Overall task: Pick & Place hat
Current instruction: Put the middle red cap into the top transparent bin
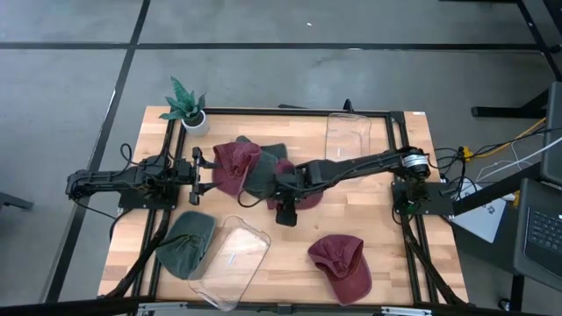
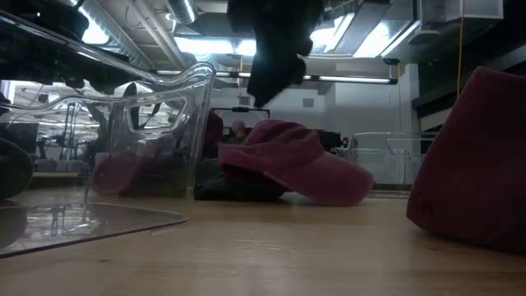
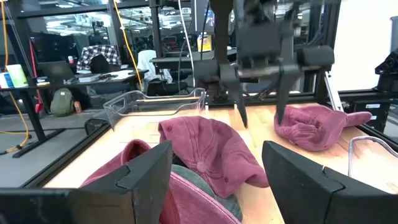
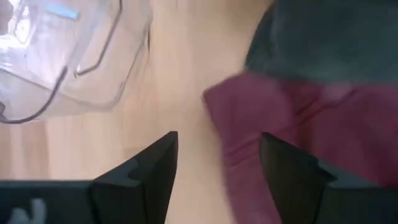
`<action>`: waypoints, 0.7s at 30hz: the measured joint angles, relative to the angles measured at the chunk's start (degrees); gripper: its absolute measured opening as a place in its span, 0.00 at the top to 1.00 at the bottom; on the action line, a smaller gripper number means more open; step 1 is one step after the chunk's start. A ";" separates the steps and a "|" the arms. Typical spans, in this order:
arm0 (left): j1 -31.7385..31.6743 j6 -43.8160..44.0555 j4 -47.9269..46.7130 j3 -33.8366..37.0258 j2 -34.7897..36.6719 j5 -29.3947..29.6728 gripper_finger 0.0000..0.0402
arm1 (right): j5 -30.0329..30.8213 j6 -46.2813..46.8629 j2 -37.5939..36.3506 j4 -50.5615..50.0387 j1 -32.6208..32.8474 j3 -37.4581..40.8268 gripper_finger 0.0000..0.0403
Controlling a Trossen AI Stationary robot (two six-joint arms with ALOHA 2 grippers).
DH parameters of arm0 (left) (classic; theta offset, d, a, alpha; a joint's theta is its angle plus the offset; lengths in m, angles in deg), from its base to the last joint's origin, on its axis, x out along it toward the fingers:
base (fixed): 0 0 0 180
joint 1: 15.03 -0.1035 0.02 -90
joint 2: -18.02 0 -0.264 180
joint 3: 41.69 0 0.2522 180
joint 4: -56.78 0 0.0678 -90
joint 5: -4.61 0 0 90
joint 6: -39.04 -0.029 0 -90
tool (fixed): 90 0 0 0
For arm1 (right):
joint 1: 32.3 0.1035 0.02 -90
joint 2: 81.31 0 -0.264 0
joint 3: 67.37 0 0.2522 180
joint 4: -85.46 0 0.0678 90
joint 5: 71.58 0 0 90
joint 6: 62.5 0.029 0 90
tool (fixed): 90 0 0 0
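Observation:
My right gripper (image 1: 285, 213) hangs open over the middle of the table, fingers pointing down, at the near edge of a maroon hat (image 1: 301, 191) that lies partly on a dark green hat (image 1: 266, 173). In the right wrist view this maroon hat (image 4: 298, 137) sits just beside the open fingers (image 4: 217, 162). My left gripper (image 1: 200, 173) is open and level at the left side, facing another maroon hat (image 3: 208, 152) on the same pile. A green hat (image 1: 186, 244) and a third maroon hat (image 1: 341, 265) lie near the table's near edge.
One clear plastic bin (image 1: 230, 261) lies at the near edge between the green hat and the maroon hat; a second clear bin (image 1: 349, 133) stands at the far side. A small potted plant (image 1: 186, 107) is at the far left corner. Bare wood shows right of centre.

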 joint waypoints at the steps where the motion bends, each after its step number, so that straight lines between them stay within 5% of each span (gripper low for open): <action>1: 0.00 0.00 0.00 0.02 0.01 -0.02 0.39 | 1.30 -3.30 -0.57 0.51 -0.14 0.00 0.45; 9: 0.00 0.00 0.00 0.00 0.02 0.00 0.39 | 8.35 -28.79 0.23 4.74 -2.52 0.00 0.45; 21: 0.00 0.00 -0.01 0.02 0.00 -0.02 0.39 | 8.16 -29.82 5.74 7.09 -6.38 0.02 0.45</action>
